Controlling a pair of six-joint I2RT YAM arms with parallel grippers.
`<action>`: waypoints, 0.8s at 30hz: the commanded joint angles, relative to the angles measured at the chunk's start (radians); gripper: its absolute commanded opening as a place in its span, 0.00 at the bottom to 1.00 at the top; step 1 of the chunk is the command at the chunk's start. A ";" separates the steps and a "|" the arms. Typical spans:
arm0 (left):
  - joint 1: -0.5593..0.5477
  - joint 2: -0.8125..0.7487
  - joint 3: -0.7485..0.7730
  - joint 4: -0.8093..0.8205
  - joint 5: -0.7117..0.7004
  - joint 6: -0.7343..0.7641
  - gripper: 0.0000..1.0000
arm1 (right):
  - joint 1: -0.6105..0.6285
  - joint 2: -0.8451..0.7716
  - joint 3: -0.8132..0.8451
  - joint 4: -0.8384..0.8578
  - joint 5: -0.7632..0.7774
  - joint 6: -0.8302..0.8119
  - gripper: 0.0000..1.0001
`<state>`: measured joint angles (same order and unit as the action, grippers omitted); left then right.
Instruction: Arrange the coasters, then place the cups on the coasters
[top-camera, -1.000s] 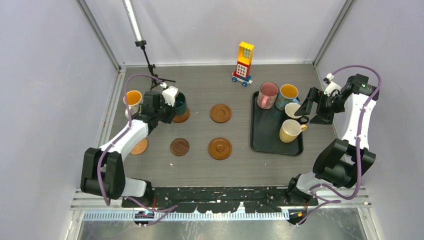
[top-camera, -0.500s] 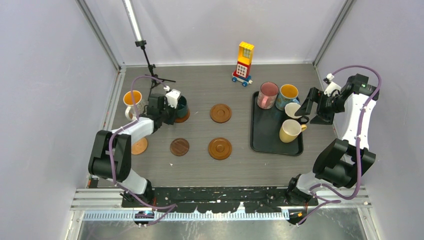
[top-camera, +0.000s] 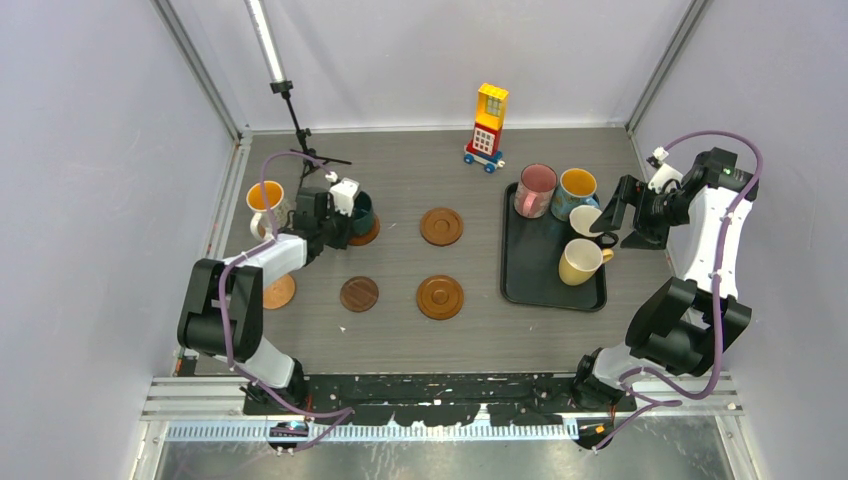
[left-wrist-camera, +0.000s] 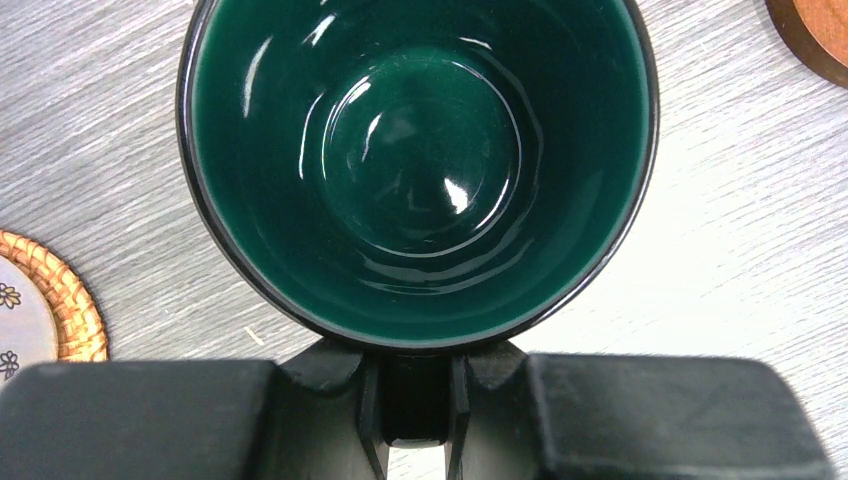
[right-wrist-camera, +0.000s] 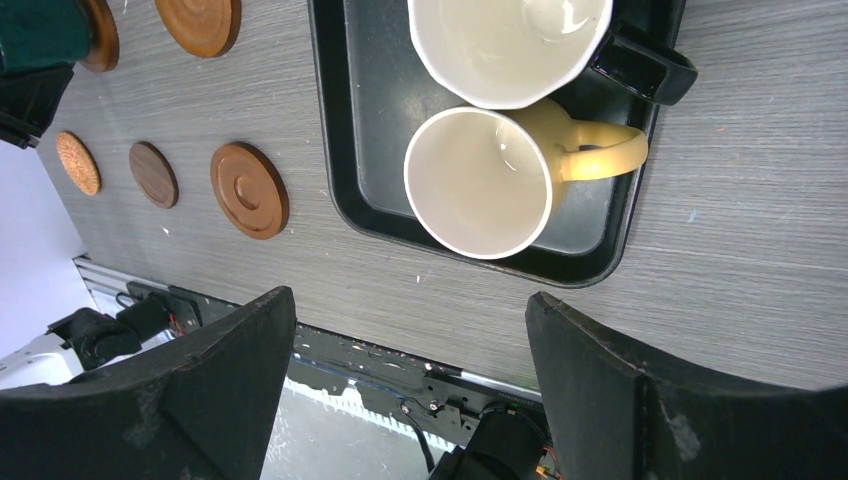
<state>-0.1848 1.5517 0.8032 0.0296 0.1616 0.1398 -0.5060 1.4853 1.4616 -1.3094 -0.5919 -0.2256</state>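
Observation:
The dark green cup (left-wrist-camera: 420, 170) fills the left wrist view, and my left gripper (left-wrist-camera: 415, 400) is shut on its handle. From above, this cup (top-camera: 361, 211) is over an orange-brown coaster (top-camera: 368, 236); I cannot tell if it rests on it. A white cup with an orange inside (top-camera: 265, 198) stands at the far left. Bare coasters lie at the middle back (top-camera: 441, 226), middle front (top-camera: 440, 297), left of that (top-camera: 359, 294) and front left (top-camera: 279, 292). My right gripper (top-camera: 612, 212) hangs open and empty over the tray's right side.
The black tray (top-camera: 520, 285) holds the pink (top-camera: 535, 190), blue (top-camera: 577, 189), cream-and-black (right-wrist-camera: 510, 45) and pale yellow (right-wrist-camera: 480, 185) cups. A yellow-red toy block tower (top-camera: 488, 125) stands at the back. A thin black stand (top-camera: 297, 125) rises behind the left gripper.
The left arm's elbow swung away from the near edge, and its gripper with the green cup moved down a little. The right arm has not moved.

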 joint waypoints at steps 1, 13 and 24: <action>0.006 -0.010 0.030 0.062 0.027 -0.015 0.10 | 0.000 -0.013 0.030 0.009 -0.004 0.009 0.89; 0.005 -0.028 0.034 -0.011 0.024 -0.009 0.55 | 0.000 -0.005 0.041 -0.011 0.003 -0.034 0.89; 0.004 -0.284 0.127 -0.376 0.160 0.105 0.99 | 0.000 0.099 0.174 -0.159 0.233 -0.462 0.89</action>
<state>-0.1844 1.3659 0.8345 -0.1932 0.2222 0.1658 -0.5060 1.5394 1.5795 -1.4281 -0.4797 -0.5011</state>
